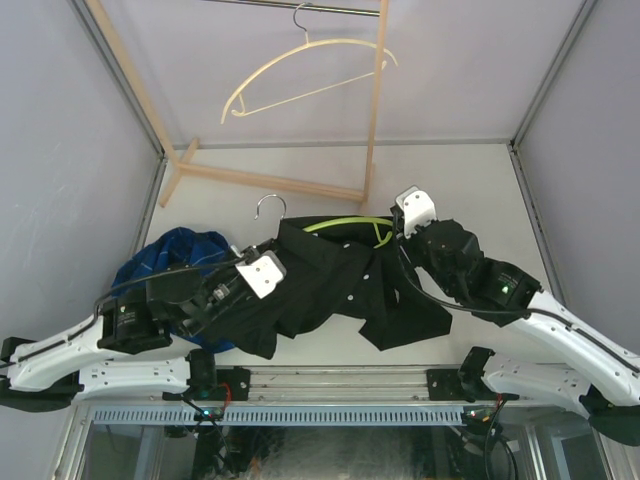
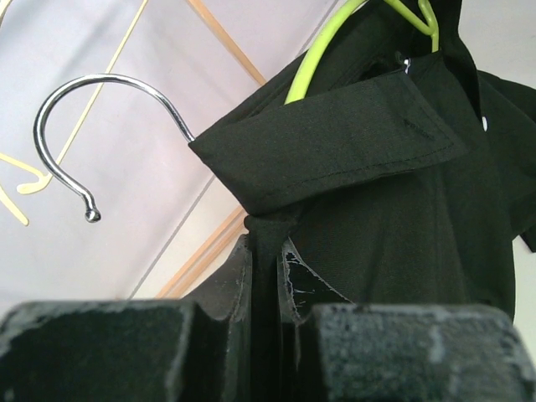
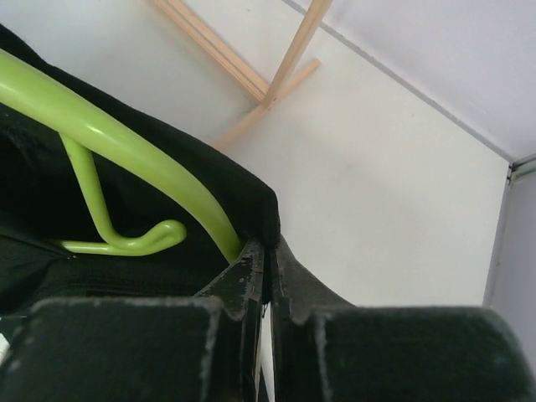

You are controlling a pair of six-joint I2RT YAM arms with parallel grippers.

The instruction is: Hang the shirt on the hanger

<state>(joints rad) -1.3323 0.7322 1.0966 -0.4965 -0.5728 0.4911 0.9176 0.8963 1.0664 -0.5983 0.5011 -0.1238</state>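
Observation:
The black shirt (image 1: 330,285) is held up above the table between my grippers, draped over the lime-green hanger (image 1: 345,222). The hanger's metal hook (image 1: 268,204) sticks out at the far left of the cloth. In the left wrist view my left gripper (image 2: 268,255) is shut on a fold of the shirt (image 2: 402,209) just below the collar, with the hook (image 2: 75,126) up to its left. My right gripper (image 3: 268,244) is shut on the shirt's edge (image 3: 243,180), right where the green hanger arm (image 3: 126,142) ends. From above, the left gripper (image 1: 285,262) and right gripper (image 1: 398,225) hold opposite sides.
A blue plaid shirt (image 1: 170,255) is heaped under my left arm. A wooden rack (image 1: 270,180) stands at the back, and a cream hanger (image 1: 300,70) hangs from its rail. Grey walls close in both sides.

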